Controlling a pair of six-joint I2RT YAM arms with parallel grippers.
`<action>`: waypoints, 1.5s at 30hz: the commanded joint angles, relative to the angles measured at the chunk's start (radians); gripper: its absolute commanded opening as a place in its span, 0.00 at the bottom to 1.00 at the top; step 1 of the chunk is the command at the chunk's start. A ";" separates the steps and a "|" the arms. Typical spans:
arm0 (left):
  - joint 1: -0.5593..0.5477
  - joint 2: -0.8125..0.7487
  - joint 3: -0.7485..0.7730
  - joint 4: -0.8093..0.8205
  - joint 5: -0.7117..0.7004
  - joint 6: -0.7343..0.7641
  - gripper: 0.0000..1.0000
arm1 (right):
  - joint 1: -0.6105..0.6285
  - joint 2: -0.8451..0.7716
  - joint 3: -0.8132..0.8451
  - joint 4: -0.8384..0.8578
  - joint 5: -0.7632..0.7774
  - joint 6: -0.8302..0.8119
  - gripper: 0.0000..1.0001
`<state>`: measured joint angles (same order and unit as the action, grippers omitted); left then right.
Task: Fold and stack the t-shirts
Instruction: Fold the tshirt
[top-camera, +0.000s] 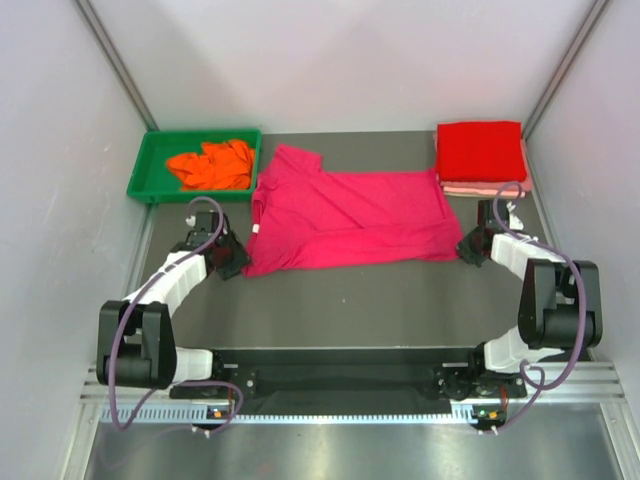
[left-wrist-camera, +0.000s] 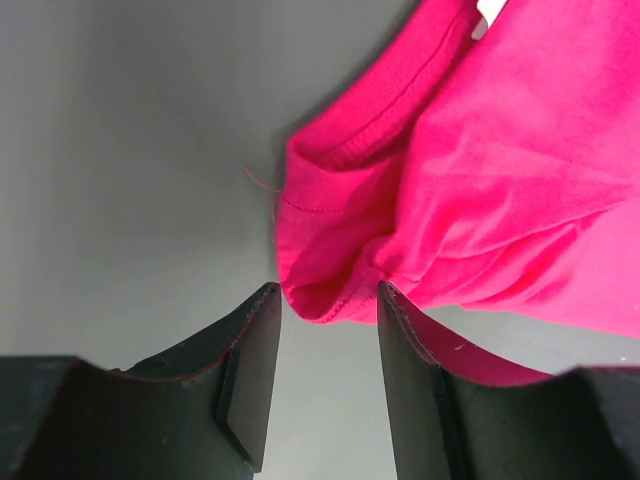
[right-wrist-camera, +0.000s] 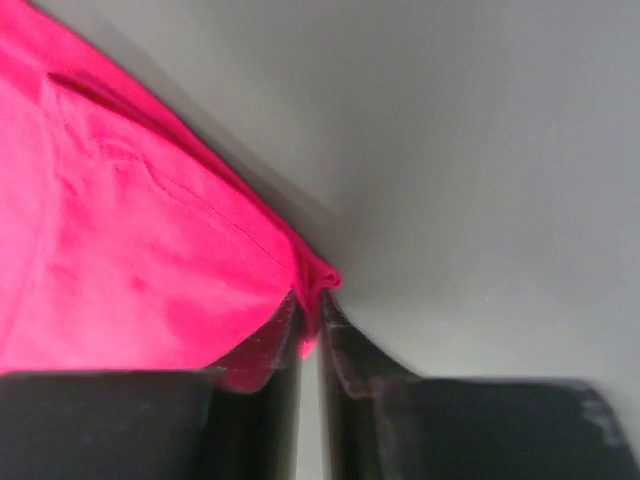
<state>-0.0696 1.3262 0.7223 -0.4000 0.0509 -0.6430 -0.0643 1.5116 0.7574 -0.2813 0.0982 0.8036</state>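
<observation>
A magenta-pink t-shirt lies spread flat across the middle of a dark table, collar to the left and hem to the right, one sleeve pointing toward the far side. At the far left stands a green tray holding a crumpled orange t-shirt. At the far right, a folded bright red t-shirt sits on top of a folded pale pink t-shirt, just beyond the spread shirt's far right corner. The left gripper is low at the shirt's near left corner, its jaws wide apart – the wrist view shows a fold of pink cloth lying between the two black fingers, not pinched. The right gripper is at the near right corner, jaws drawn narrow and nipping the corner of the hem.
</observation>
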 joint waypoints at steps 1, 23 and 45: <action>0.002 -0.041 -0.015 0.079 0.043 -0.035 0.49 | -0.009 0.033 -0.010 0.047 0.044 -0.021 0.05; 0.010 -0.160 0.071 -0.132 0.007 0.097 0.50 | -0.046 -0.211 -0.078 -0.165 0.100 -0.142 0.00; 0.205 0.071 -0.020 0.082 0.442 0.088 0.48 | -0.138 -0.341 -0.181 -0.154 0.012 -0.193 0.00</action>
<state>0.1337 1.3918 0.6956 -0.4107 0.4530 -0.5327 -0.1928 1.1790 0.5812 -0.4576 0.1173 0.6231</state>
